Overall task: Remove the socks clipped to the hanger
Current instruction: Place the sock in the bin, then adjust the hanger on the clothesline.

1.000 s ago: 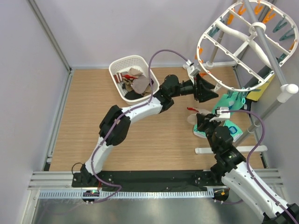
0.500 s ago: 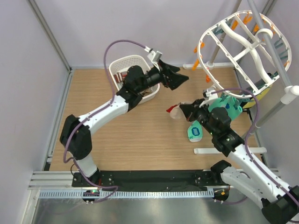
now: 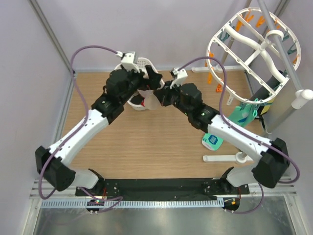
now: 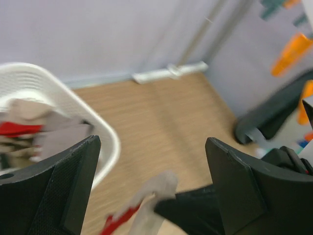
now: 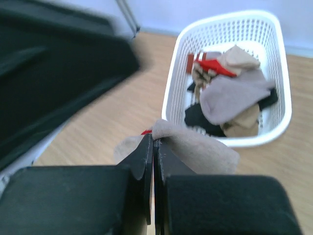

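My right gripper [image 3: 161, 96] is shut on a beige sock with a red patch [image 3: 152, 103], which it holds just off the near right edge of the white basket [image 3: 145, 62]. In the right wrist view the shut jaws [image 5: 155, 139] pinch the beige sock [image 5: 200, 149]. My left gripper [image 3: 150, 81] is open and empty just above it. In the left wrist view [image 4: 151, 147] the sock [image 4: 159, 188] hangs between its fingers. The white oval hanger [image 3: 254, 49] stands at the back right with orange and teal pegs. A teal object stands below it.
The basket [image 5: 274, 117] holds several socks: grey, beige, black and red. A teal and white package lies on the wooden table by the hanger stand's white foot [image 3: 220, 157]. The stand's grey pole [image 3: 281, 105] rises at the right.
My right arm has carried the beige sock left from the hanger to the basket's edge. My left arm has swung back and left and now sits open over the sock.
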`<state>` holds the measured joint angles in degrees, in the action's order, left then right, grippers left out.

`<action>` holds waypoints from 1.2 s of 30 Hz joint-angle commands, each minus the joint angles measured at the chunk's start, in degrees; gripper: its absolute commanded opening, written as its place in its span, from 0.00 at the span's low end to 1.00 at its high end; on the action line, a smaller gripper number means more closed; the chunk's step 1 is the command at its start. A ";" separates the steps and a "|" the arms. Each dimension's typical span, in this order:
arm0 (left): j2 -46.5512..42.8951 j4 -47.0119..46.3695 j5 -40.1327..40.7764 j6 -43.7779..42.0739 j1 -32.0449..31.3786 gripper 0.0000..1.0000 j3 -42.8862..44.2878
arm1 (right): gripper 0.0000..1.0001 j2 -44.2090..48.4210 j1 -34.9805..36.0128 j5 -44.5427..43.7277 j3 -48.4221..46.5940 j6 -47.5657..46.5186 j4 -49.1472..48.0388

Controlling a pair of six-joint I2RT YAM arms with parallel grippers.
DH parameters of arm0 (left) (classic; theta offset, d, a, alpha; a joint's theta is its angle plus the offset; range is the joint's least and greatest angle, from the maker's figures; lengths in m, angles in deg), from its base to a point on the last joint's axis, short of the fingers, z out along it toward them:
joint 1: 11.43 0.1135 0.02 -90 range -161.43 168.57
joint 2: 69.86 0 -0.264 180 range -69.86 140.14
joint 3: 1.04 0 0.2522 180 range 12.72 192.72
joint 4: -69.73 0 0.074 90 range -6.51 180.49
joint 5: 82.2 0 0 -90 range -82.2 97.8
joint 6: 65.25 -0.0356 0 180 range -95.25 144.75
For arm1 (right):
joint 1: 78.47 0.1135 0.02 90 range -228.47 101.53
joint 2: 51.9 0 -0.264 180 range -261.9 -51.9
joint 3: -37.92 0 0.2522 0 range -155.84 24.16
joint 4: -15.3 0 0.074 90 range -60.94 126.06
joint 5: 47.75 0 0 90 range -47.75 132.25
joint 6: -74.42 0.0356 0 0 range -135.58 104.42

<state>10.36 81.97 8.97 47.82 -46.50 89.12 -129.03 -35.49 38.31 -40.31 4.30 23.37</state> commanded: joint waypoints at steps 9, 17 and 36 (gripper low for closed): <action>-18.61 10.93 36.97 -8.04 2.11 0.97 -6.26 | 0.01 -36.14 0.08 -7.74 -41.04 -1.69 -2.22; -21.25 11.80 33.03 -10.94 2.46 0.98 -5.21 | 0.47 -49.80 -0.79 -15.82 -56.91 -2.74 12.19; -14.49 7.60 -13.27 -1.73 2.03 0.93 -0.73 | 0.67 6.79 7.38 -35.15 -7.62 11.75 33.89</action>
<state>-5.57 94.43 11.68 41.33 -44.29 85.27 -127.76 -26.50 12.39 -54.21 9.94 48.96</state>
